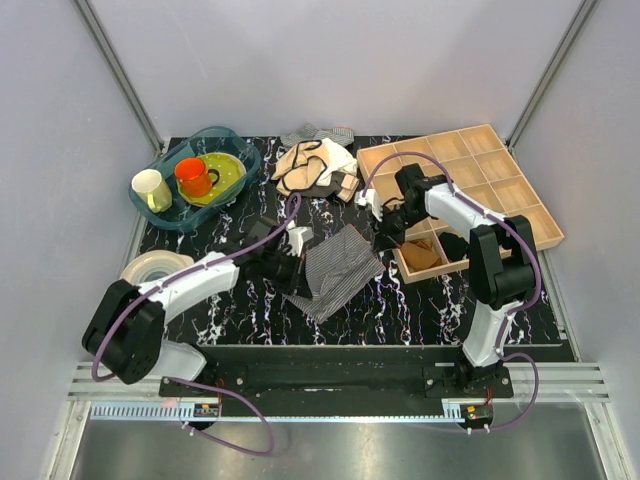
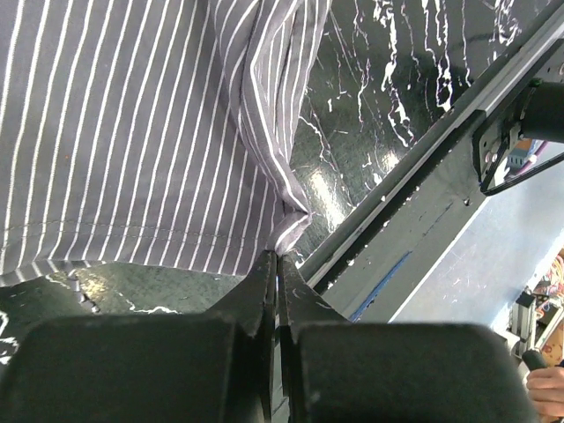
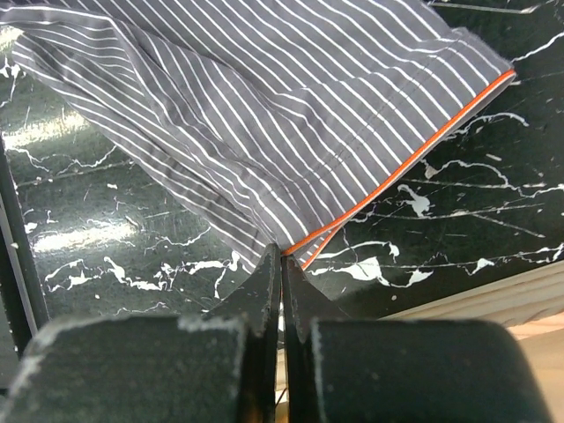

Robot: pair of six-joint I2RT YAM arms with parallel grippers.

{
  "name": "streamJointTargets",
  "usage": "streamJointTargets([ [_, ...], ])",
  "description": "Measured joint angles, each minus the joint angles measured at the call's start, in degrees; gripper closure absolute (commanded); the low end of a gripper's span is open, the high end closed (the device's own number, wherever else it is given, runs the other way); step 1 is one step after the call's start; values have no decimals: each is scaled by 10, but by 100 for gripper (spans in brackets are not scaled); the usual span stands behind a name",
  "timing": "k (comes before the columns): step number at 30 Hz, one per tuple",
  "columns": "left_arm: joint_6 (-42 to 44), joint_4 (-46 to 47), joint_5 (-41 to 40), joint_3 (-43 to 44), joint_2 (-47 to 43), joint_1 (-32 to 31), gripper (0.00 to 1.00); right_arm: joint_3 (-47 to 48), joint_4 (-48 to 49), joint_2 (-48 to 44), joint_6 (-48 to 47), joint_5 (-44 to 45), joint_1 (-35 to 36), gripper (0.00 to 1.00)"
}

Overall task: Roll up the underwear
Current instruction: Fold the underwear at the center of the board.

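Observation:
The underwear (image 1: 338, 268) is grey with fine white pinstripes and lies spread on the black marbled table between both arms. My left gripper (image 1: 290, 272) is shut on its left edge; the left wrist view shows the fabric (image 2: 132, 132) bunched into the closed tips (image 2: 278, 257). My right gripper (image 1: 385, 232) is shut on the right corner; the right wrist view shows the striped cloth (image 3: 264, 115) with its orange-red hem (image 3: 414, 159) pinched at the tips (image 3: 282, 251).
A beige-and-white garment with black trim (image 1: 315, 165) lies behind. A wooden compartment tray (image 1: 500, 180) sits at right, holding a tan roll (image 1: 420, 255). A blue basin (image 1: 170, 215) with cups and a plate is at back left. A cream plate (image 1: 155, 267) lies at left.

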Motion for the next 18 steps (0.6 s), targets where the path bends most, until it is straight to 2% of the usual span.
streamJointTargets([
  [4,-7,6,-2,0,23,-16,100,-13,0,0,-11,9,0,100],
  [7,-9,10,-2,0,37,-23,93,-24,0,0,-18,22,0,99],
  [9,-10,14,-3,0,49,-26,85,-29,0,0,-23,31,0,93],
  [10,-11,15,-3,0,55,-28,76,-31,-2,0,-26,37,0,89],
  [13,-9,13,-3,0,73,-36,59,-31,-11,2,-36,52,0,73],
  [15,-5,6,-6,0,77,-44,53,-31,-25,2,-44,61,0,58],
  [18,0,-17,-12,1,67,-52,51,-25,-59,2,-60,69,0,58],
])
